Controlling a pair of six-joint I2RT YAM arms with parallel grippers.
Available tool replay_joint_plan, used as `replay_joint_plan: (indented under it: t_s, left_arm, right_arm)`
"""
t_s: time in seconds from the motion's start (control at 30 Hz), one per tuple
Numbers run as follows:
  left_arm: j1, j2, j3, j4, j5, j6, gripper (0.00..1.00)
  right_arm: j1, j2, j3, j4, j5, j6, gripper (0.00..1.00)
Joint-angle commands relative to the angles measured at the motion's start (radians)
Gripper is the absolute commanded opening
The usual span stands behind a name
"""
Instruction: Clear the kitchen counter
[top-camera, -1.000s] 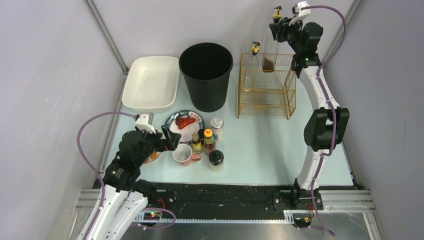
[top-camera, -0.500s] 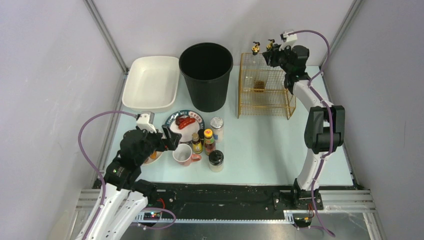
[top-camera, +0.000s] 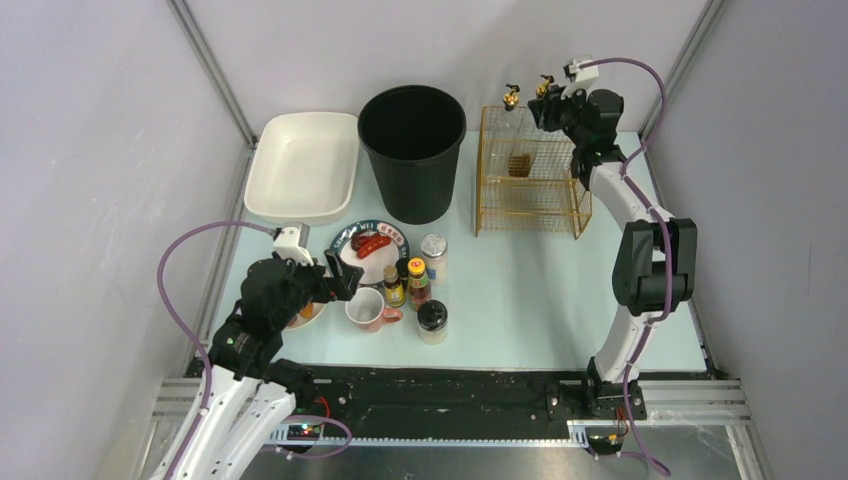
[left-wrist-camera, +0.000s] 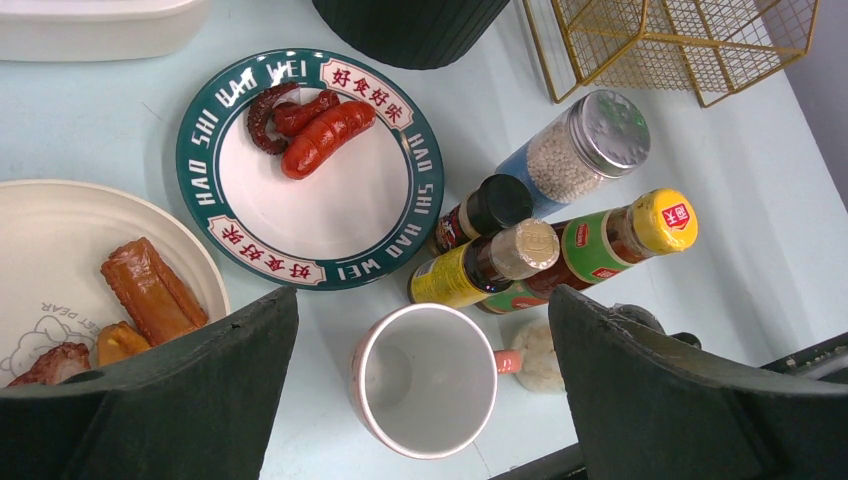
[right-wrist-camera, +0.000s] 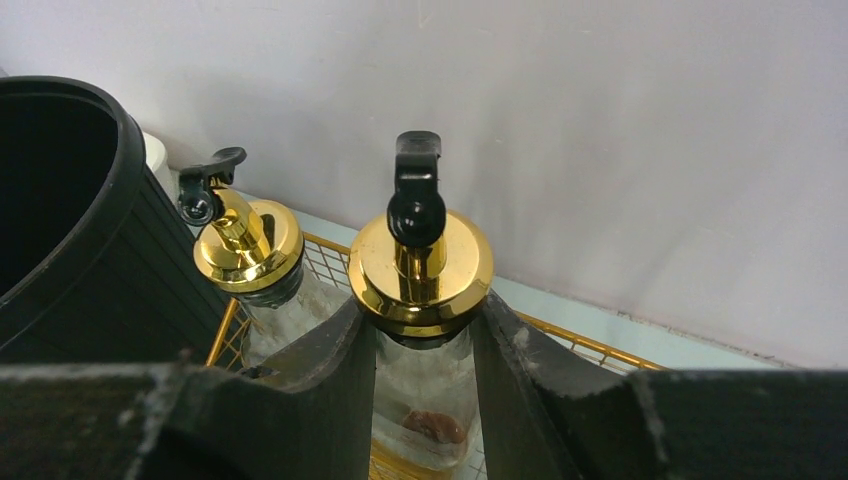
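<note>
Fingers (right-wrist-camera: 310, 380) of the right end effector (right-wrist-camera: 420, 350) are clamping a bottle (right-wrist-camera: 420, 262) by the neck, just under its gold cap. A second ago this bottle was hanging high above the rack (top-camera: 530, 190). Now it is sitting down inside the rack's far part, about midway across, just beside a second bottle (right-wrist-camera: 248, 245). I cannot tell whether its base is resting on the rack floor yet. In my judgement this stowing step is nearing its end, and letting go and backing away are what remain.

The left end effector (left-wrist-camera: 420, 390) is staying where it was, jaws spread wide and holding nothing, above the mug (left-wrist-camera: 400, 425). The surface (top-camera: 520, 290) is lying under both arms. Near the left arm it is carrying the mug, a plate (left-wrist-camera: 300, 215) with sausages, a second dish (left-wrist-camera: 60, 250) and several jars (left-wrist-camera: 560, 240), so most of the clearing is still waiting.
</note>
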Motion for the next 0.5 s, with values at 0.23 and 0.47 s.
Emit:
replay_joint_plan:
  t_s: [0.23,0.47]
  left_arm:
    - [-0.006,-0.02,0.0,0.023,-0.006,-0.003,0.98]
    - [-0.01,-0.019,0.0,0.021,-0.011,-0.004,0.98]
  right_arm:
    - [0.042,-0.082,0.011,0.014,0.043,-0.109,0.0]
    - [0.055,-0.074,0.015,-0.009,0.079,-0.147,0.0]
